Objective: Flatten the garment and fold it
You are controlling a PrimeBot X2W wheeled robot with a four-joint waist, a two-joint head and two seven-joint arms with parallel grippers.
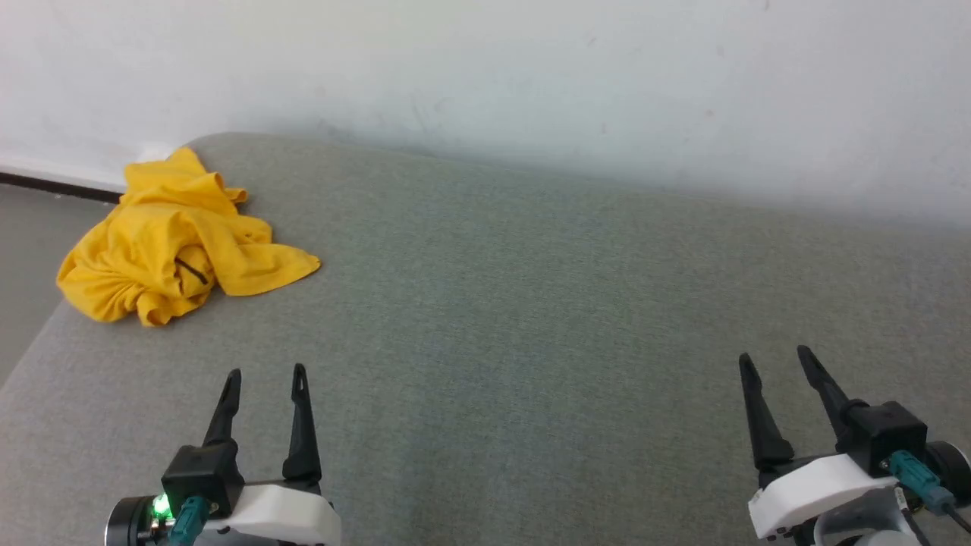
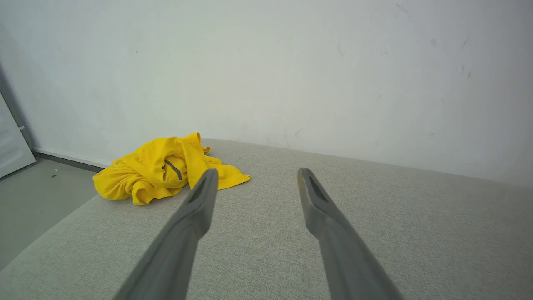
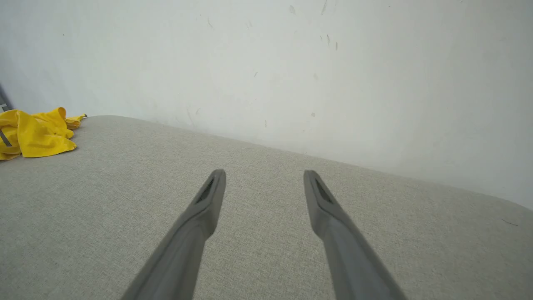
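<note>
The garment [image 1: 178,246] is a bright yellow crumpled heap at the far left corner of the grey padded surface [image 1: 531,303], partly over its left edge. A thin dark stripe shows in its folds. My left gripper [image 1: 265,373] stands open at the near left, well short of the garment, nothing between its fingers. My right gripper [image 1: 774,356] is open at the near right, far from it. In the left wrist view the garment [image 2: 162,171] lies ahead and left of the open left gripper [image 2: 256,175]. In the right wrist view the garment [image 3: 35,133] sits at the far left edge, the right gripper [image 3: 264,175] open.
A white wall [image 1: 531,76] rises right behind the padded surface. Grey floor [image 1: 30,250] drops off past the surface's left edge, with a dark baseboard [image 1: 53,186] along the wall. A pale panel [image 2: 10,146] leans at the far left in the left wrist view.
</note>
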